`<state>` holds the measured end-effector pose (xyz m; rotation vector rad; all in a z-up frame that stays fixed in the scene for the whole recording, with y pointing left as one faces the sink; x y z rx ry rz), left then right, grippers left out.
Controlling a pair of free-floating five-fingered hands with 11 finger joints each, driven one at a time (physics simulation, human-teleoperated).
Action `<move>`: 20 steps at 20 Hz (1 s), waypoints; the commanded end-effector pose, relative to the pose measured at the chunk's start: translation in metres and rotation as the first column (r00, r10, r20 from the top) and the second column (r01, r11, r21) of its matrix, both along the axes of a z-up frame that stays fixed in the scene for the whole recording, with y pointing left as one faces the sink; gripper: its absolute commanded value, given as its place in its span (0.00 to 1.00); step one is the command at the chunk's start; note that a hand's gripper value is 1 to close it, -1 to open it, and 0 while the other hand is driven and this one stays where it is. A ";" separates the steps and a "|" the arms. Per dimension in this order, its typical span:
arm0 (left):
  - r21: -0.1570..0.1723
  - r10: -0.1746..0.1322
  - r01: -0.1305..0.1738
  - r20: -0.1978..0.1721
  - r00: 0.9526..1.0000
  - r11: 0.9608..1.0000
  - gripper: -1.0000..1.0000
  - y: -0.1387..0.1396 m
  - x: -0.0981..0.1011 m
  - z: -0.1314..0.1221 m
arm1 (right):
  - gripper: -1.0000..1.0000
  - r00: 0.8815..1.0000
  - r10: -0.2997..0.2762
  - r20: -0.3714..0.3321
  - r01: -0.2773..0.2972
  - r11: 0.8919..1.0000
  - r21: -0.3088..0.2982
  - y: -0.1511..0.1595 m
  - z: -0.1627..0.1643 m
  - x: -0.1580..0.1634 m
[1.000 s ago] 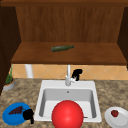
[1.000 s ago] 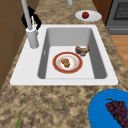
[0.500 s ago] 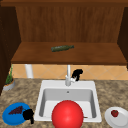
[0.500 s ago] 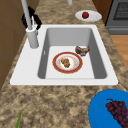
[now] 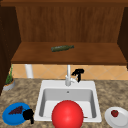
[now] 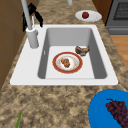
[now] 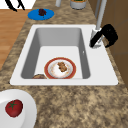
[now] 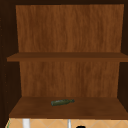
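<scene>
Your right hand [image 5: 78, 74] sits just beside the faucet [image 5: 68, 76], fingers curled down, grasping nothing yet; step looks like reaching its lever. Left hand [image 5: 28, 115] idles, open, at the blue plate [image 5: 10, 117].

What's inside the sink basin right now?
In the sink lies a red-rimmed plate with brown food on it, and a small brown item beside it. In the front view the red ball covers the plate and part of the small item.
</scene>
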<state>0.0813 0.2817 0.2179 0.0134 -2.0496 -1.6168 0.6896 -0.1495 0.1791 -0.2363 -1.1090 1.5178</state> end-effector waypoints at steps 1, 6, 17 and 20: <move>0.000 0.000 0.000 0.000 1.000 1.000 0.50 0.000 0.000 0.000 | 0.00 0.998 -0.046 0.048 0.047 0.999 -0.011 -0.010 0.007 -0.009; 0.000 0.000 0.000 0.000 1.000 1.000 0.50 0.000 0.000 0.000 | 0.00 0.996 -0.052 0.069 0.055 0.997 -0.048 -0.030 0.019 -0.020; 0.000 0.000 0.000 0.000 1.000 1.000 0.50 0.000 0.000 0.000 | 0.00 0.995 -0.076 0.062 0.078 0.996 -0.046 -0.078 0.026 -0.052; 0.000 0.000 0.000 0.000 1.000 1.000 0.50 0.000 0.000 0.000 | 0.00 0.994 -0.093 0.063 0.097 0.994 -0.054 -0.087 0.023 -0.063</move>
